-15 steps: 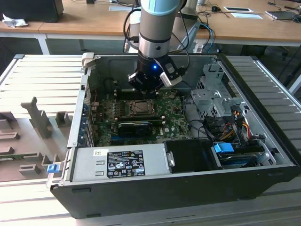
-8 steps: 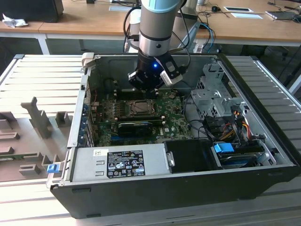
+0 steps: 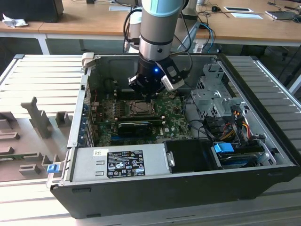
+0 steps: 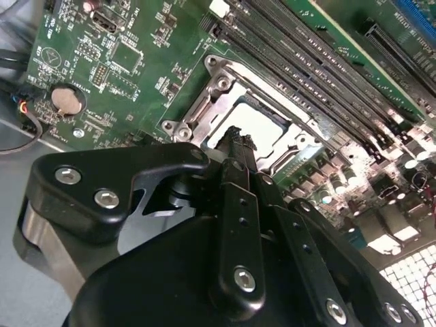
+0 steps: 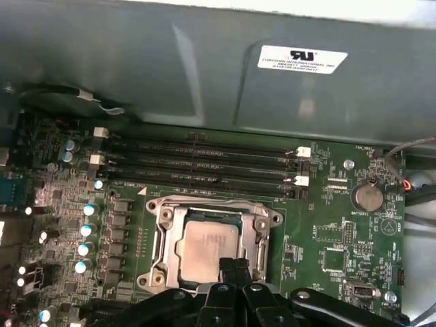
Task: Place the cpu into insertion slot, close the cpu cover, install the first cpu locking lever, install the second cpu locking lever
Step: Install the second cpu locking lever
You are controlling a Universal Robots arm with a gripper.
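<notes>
Over the slot (image 5: 211, 248), where the cpu (image 5: 208, 251) already lay seated inside the cover (image 5: 165, 221), the pincer (image 5: 235, 267) hung with fingers pressed together, apparently empty, tip poised near the chip's edge.

I see the open black metal PC case (image 3: 188, 186) lying on the ribbed grey metal table (image 3: 42, 70), w/ the green motherboard (image 3: 174, 123) flat inside. The square silvery-rimmed insertion slot (image 5: 212, 246) sits mid-board, the small silvery-grey square cpu (image 5: 208, 246) in it. The four long black memory slots (image 5: 204, 167) run just beside the slot. The black two-finger gripper (image 5: 234, 267) hangs over the cpu's edge. The boxy grey metal power supply (image 3: 120, 162) sits at the case's near wall, drive cage on the exterior view's right.
</notes>
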